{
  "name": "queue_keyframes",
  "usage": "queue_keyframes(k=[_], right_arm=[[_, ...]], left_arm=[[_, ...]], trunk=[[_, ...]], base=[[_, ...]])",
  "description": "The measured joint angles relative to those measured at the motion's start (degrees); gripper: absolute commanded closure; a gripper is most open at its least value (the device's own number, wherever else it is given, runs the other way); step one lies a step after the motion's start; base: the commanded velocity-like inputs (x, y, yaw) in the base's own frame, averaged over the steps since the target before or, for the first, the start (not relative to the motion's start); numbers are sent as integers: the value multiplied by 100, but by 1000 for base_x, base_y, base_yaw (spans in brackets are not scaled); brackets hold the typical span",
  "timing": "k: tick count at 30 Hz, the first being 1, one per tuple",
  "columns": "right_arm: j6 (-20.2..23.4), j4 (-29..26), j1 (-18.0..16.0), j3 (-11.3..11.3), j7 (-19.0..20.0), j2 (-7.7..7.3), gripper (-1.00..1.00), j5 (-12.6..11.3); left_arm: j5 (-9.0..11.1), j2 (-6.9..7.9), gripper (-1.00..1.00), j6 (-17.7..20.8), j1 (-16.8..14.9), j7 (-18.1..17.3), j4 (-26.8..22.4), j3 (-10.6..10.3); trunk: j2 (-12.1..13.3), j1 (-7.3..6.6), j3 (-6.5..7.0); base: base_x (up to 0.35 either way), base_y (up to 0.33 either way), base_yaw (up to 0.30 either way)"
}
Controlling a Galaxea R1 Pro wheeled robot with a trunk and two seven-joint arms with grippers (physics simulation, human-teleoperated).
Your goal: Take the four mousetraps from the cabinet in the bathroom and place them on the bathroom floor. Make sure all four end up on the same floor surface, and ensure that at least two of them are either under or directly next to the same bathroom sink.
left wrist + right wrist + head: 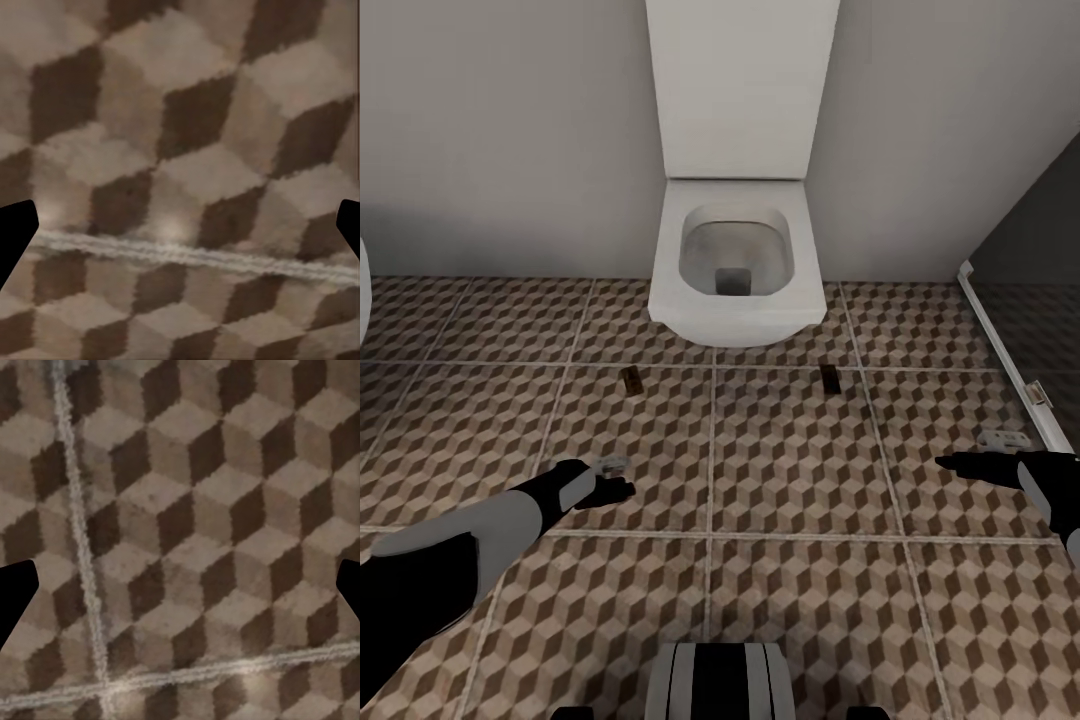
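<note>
Two mousetraps, tiny dark-brown rectangles, lie flat on the bathroom floor point(790, 470) in front of the white toilet point(735, 255): one to the left point(630, 378), one to the right point(828, 377). A small pale flat piece point(615, 462) is part of my left gripper point(618, 489), and a similar one point(1005, 437) is part of my right gripper point(950, 463). Both grippers hover low over the tiles. In the wrist views the left gripper point(180, 232) and the right gripper point(180, 592) are open, with bare tile between the fingers. The cabinet and the sink are out of view.
The toilet stands against the grey back wall, straight ahead. A dark panel with a white frame point(1000, 350) runs along the right side. A white curved fixture edge point(363, 290) shows at the far left. My base point(722, 680) is at the bottom.
</note>
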Motion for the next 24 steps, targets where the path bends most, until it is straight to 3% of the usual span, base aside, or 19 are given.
queue_keyframes(k=[9,24], right_arm=[[-1,0,0,1,5,0,-100,0],[4,0,0,32,9,9,-100,-5]], left_arm=[[3,-84,-100,0,6,6,3,-2],[10,-100,-100,-10,38,8,9,0]], trunk=[[0,0,0],[0,0,0]], base=[[0,0,0],[0,0,0]])
